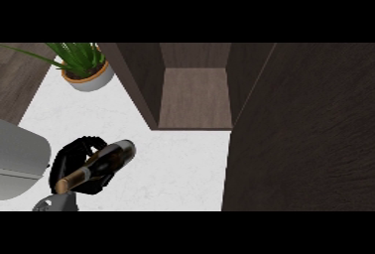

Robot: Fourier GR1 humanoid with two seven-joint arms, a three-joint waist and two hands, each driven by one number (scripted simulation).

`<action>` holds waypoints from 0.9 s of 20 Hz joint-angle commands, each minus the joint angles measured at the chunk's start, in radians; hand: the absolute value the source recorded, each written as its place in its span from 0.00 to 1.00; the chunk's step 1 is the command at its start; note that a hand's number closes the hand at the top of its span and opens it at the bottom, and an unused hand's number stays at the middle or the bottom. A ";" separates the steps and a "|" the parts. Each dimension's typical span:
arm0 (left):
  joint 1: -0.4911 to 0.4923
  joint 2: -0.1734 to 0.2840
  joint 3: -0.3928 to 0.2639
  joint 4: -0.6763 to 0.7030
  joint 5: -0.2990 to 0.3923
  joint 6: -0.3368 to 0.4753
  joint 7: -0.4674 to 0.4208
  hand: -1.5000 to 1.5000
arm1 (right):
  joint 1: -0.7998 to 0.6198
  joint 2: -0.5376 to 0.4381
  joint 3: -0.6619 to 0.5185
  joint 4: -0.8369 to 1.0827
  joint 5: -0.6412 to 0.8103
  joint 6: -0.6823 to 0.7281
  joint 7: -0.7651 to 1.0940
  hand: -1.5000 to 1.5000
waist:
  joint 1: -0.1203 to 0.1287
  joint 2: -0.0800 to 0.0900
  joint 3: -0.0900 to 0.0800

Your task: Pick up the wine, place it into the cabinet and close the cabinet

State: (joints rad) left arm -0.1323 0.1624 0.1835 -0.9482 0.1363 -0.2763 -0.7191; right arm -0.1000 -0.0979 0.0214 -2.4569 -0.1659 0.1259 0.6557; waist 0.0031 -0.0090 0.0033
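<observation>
1. Low at the near left of the head view, the left hand (72,161) has its black fingers curled round the wine bottle (108,161) and grips it.
2. Held this way, the wine bottle lies tilted, its gold-coloured neck end pointing near and left, its dark base pointing far and right toward the cabinet (196,99).
3. Bottle and hand show over the white counter (176,168), left of the cabinet and apart from it.
4. Beyond them, the cabinet stands open, and its wooden inner shelf shows between two dark side walls.
5. To the right, the cabinet door (307,134) is swung out and fills the right side of the view as a broad dark panel.
6. At the far left, a potted plant (86,69) with long green leaves sits in a pale pot on the counter.
7. A grey rounded object (18,158) shows at the left edge, just beside the hand.
8. Only one hand appears; the right hand shows nowhere.
</observation>
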 commanded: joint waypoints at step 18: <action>0.295 -0.077 -0.173 -0.869 0.088 0.093 0.481 1.00 | 0.041 0.029 -0.009 -0.115 -0.074 0.001 0.040 0.00 | -0.001 0.004 -0.002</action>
State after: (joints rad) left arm 0.0995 0.0788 0.0490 -1.6595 0.2199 -0.1933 -0.3457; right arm -0.1085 -0.0898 -0.0044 -2.4337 -0.1730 0.1440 0.6449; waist 0.0008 -0.0048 0.0011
